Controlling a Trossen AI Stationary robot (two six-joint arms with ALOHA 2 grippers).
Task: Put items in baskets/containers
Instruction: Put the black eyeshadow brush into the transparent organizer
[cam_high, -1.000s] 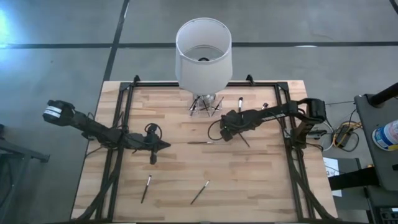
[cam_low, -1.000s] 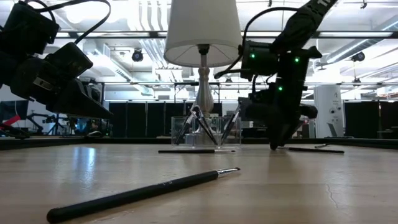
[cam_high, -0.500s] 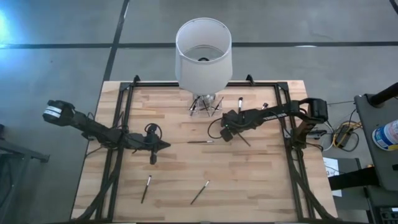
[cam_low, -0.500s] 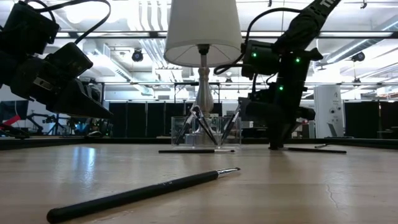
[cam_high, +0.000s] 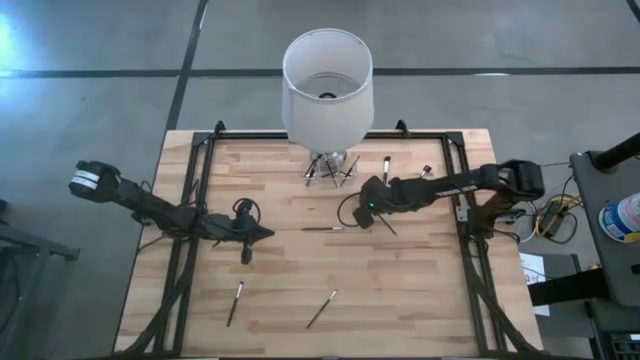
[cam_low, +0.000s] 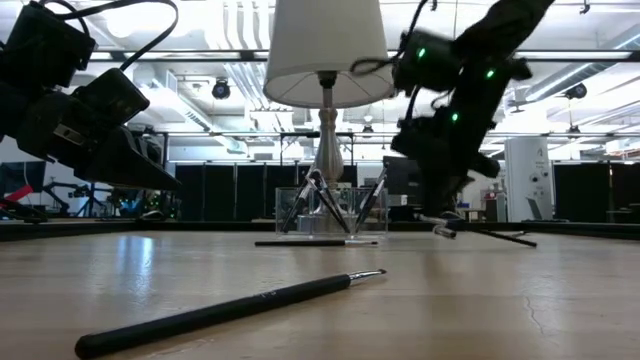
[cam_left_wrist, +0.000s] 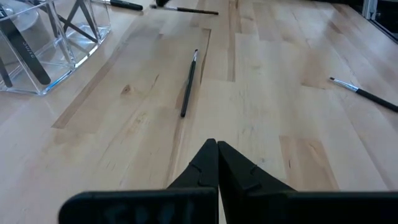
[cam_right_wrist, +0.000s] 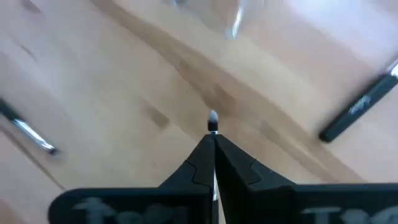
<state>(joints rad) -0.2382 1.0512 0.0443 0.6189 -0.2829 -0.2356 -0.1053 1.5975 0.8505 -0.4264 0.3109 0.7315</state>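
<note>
A few brushes already stand in the clear holder (cam_low: 325, 210) under the white lamp (cam_high: 327, 85). The right pincer (cam_high: 366, 213) is clamped on one brush (cam_low: 485, 234), lifted just off the counter (cam_high: 420, 290). The left pincer (cam_high: 262, 234) waits, closed and empty. About five brushes lie loose.

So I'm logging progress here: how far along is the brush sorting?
Partly done. Several brushes already stand in the clear holder. The right gripper is shut on a brush, lifted off the table. Left gripper waits shut. Loose brushes remain: one mid-table, two near the front.
</note>
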